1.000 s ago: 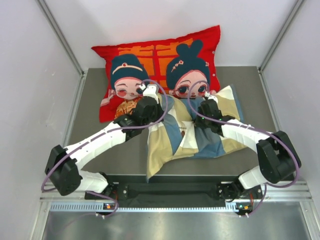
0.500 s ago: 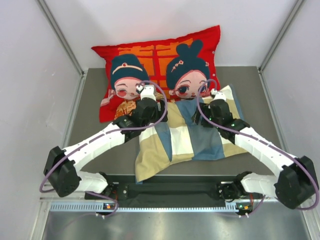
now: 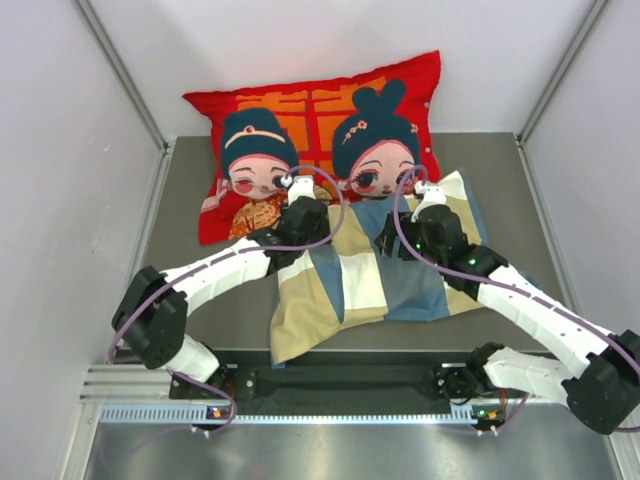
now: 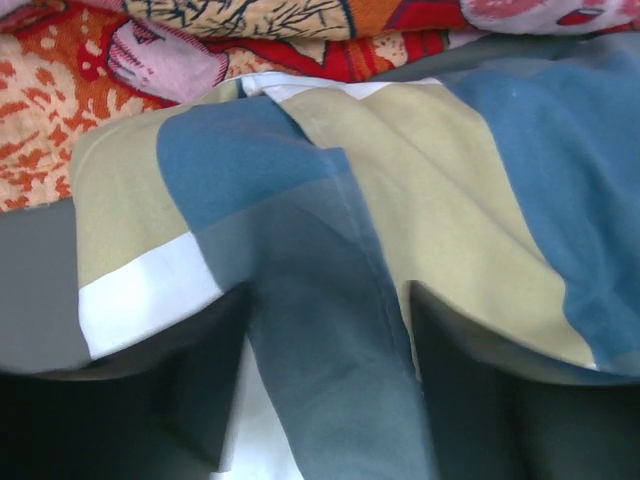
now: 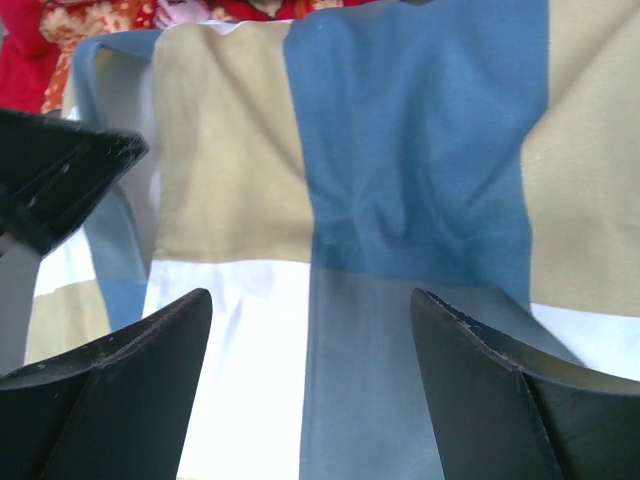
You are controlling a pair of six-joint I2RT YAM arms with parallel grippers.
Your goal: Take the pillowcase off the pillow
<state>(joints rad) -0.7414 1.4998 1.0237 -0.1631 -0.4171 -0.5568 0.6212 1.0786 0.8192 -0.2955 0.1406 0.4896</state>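
Pillowcase (image 3: 370, 272) sits beneath both grippers, jaws spread: left gripper (image 4: 325, 310) over a fold, right gripper (image 5: 310, 300) over flat cloth, where closing may catch nothing

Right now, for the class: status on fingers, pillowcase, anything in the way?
Left fingers open, right fingers open, both well above pillowcase. Pillowcase lying flat, ungripped. Cushion butting its far edge.

The left arm (image 3: 215, 270) and right arm (image 3: 535, 308) are white with black joints; a purple cable (image 3: 342, 208) loops along each. The fingers (image 5: 110, 390) are black wedges.
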